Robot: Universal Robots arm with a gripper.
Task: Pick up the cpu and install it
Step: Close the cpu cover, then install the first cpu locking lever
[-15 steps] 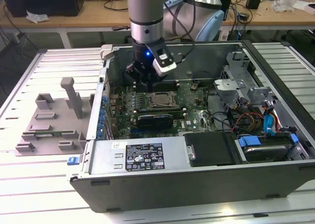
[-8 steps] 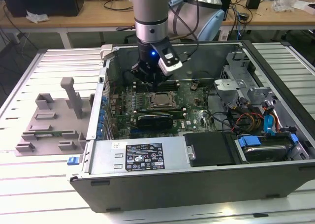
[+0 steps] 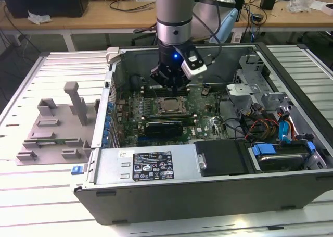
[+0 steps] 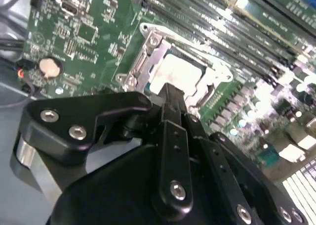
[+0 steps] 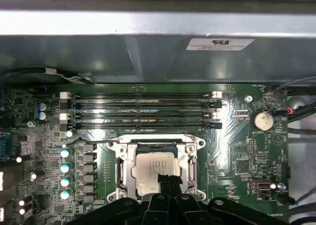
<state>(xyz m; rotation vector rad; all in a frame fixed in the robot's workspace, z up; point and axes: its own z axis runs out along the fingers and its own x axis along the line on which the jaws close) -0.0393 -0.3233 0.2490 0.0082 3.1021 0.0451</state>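
Now, the computer case lay open on its side, likely so the arm could reach down to the motherboard. The gripper hovered closed and empty right over the socket, where the cpu sat flat and square.

1. The cpu has a dull, silvery-grey metal top.
2. The socket frame around it is bright bare metal.
3. The gripper is black and semi-matt, with shiny metal screws.
4. The tray, at the exterior view's left, is matt grey plastic.
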